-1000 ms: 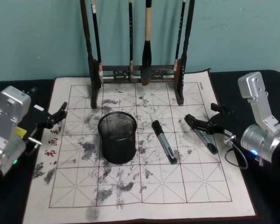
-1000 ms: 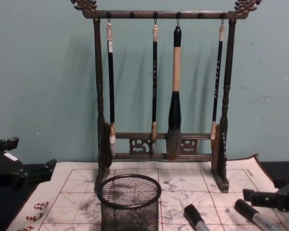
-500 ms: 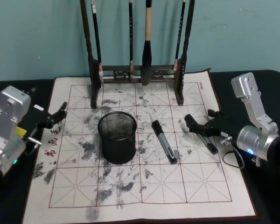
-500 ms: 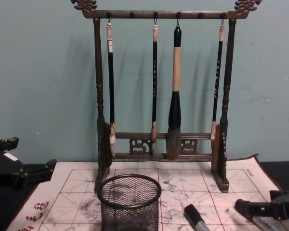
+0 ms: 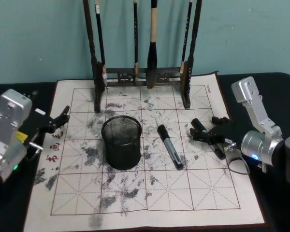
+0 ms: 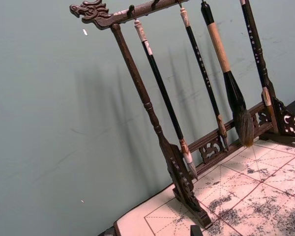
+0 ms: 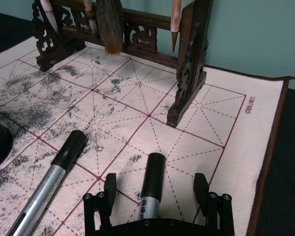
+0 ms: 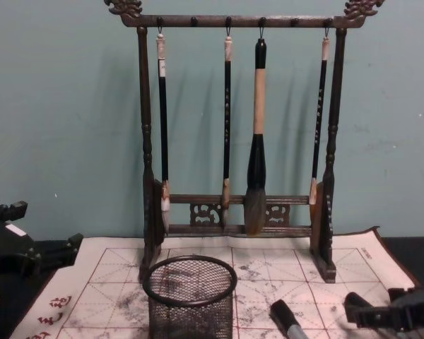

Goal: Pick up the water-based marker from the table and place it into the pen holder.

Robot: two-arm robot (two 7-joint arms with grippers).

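Near edge, bottom of head view: ink-stained gridded mat [image 5: 150, 203] on the dark table [image 5: 285, 82], bare of objects.

Mid frame, left of centre: pen holder [image 5: 122, 145], black wire-mesh cup, upright on the mat, nothing visible in it. Just to its right lies a second marker [image 5: 170, 146], flat, cap toward the upper part of the frame.

Right of centre: the marker [image 5: 217, 147] lies flat on the mat, well apart from the holder. Right tool [image 5: 206, 126] is low over it. In the right wrist view both fingers [image 7: 109, 186] stand wide apart, one on either side of the black cap end, a gap on each side. Nothing gripped yet.

Far left, mid height: left tool [image 5: 57, 121] parked off the mat's edge, fingers spread, carrying nothing.

Handling, my judgement: light, stiff plastic barrel, smooth and round, so it is likely to roll or squirt out under an off-centre pinch. Best hold is square across the barrel, near the middle, so it hangs level. The mesh cup looks light too and could tip if knocked on entry.

Farthest, top of frame: wooden brush rack [image 5: 144, 75] with hanging brushes [image 5: 153, 43], against the teal wall.
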